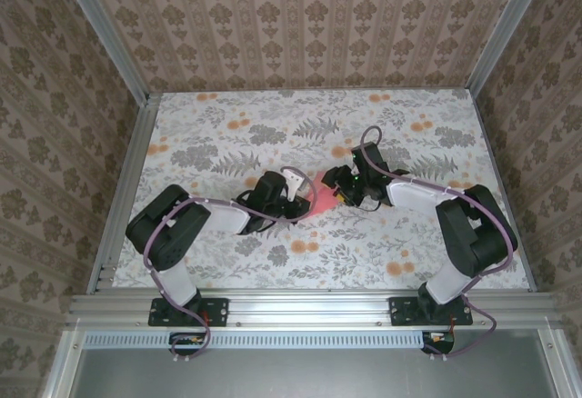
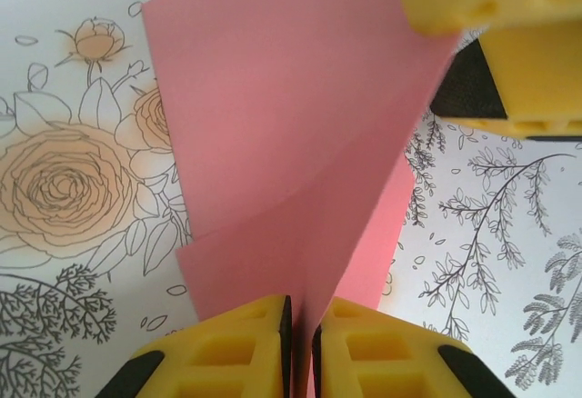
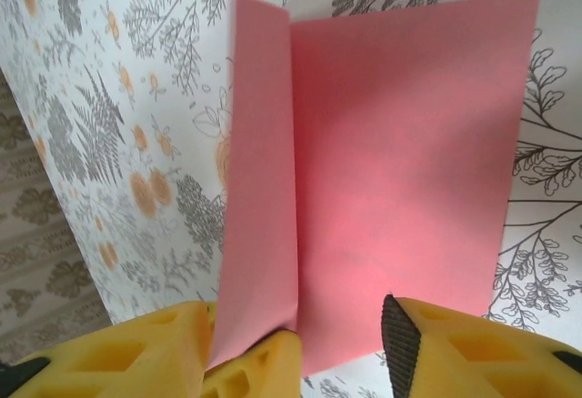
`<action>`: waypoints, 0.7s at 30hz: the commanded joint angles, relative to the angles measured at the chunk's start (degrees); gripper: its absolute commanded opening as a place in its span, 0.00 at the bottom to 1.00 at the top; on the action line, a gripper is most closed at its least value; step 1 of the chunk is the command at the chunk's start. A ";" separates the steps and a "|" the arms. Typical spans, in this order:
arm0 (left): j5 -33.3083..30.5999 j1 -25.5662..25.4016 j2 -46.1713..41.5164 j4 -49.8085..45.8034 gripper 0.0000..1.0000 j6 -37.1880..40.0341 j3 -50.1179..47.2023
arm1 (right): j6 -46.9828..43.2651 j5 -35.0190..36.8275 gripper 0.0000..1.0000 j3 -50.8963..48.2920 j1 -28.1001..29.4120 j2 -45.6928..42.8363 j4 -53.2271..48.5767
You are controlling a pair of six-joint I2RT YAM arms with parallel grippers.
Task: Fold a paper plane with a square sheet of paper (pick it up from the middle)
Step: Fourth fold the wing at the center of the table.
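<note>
The square sheet of paper [image 1: 324, 201] is salmon pink and creased down its middle, lying at the table's centre between both grippers. My left gripper [image 2: 300, 348] is shut on the raised centre fold of the paper [image 2: 291, 134], with the two halves spreading away from the jaws. In the top view the left gripper [image 1: 298, 194] meets the sheet from the left. My right gripper [image 3: 341, 330] is open, its fingers [image 3: 427, 348] standing either side of the paper's [image 3: 400, 162] near edge, one flap upright beside its left finger. It [image 1: 339, 189] faces the sheet from the right.
The table [image 1: 273, 134] has a white cloth printed with grey leaves and orange flowers. Patterned walls and aluminium rails [image 1: 127, 189] close in the left, right and back. The right gripper's yellow fingers [image 2: 518, 53] sit close in at the left wrist view's top right.
</note>
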 commanded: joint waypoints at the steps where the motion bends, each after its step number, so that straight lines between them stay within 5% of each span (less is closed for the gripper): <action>1: 3.63 0.87 -0.47 -1.10 0.16 -4.30 0.75 | -5.86 -3.49 0.51 -0.09 0.02 -0.43 1.95; 12: 8.14 3.03 1.48 -0.81 0.15 -8.89 1.90 | -10.18 -4.77 0.61 -4.13 -0.01 -3.27 8.74; 21: 10.43 4.33 2.80 -0.87 0.14 -11.92 2.72 | -11.02 -5.29 0.58 -1.42 0.53 1.21 6.55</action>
